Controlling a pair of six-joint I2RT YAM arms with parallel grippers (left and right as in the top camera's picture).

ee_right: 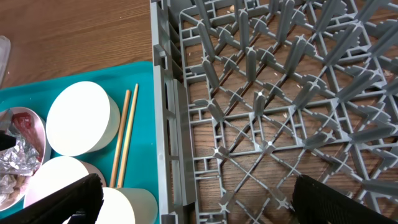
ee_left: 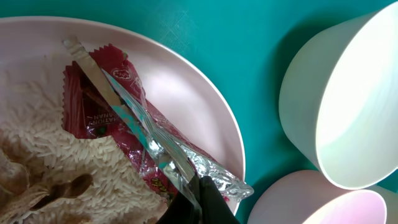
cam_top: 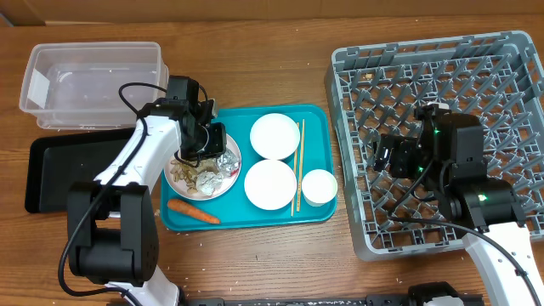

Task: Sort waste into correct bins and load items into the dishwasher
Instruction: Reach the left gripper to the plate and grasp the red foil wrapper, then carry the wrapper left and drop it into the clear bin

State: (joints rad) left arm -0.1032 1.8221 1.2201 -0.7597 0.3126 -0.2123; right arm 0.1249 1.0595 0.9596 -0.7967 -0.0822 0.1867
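Note:
My left gripper [cam_top: 206, 143] is down on the round white plate [cam_top: 180, 180] and is shut on a red and silver foil wrapper [ee_left: 124, 118] at its silver end [ee_left: 200, 198]. White crumbs [ee_left: 37, 149] and beige scraps lie on the plate beside the wrapper. The orange carrot [cam_top: 194, 211] lies on the teal tray in front of the plate. The white bowl [cam_top: 274, 136], pink bowl [cam_top: 270, 184], cup [cam_top: 319, 187] and chopsticks [cam_top: 297, 166] stand on the tray. My right gripper [ee_right: 205, 205] is open and empty above the left edge of the grey dish rack [cam_top: 442, 76].
The clear tub [cam_top: 93, 81] stands at the far left, with the black tray [cam_top: 59, 170] in front of it. The teal serving tray [cam_top: 246, 217] sits between them and the rack. The rack holds no dishes.

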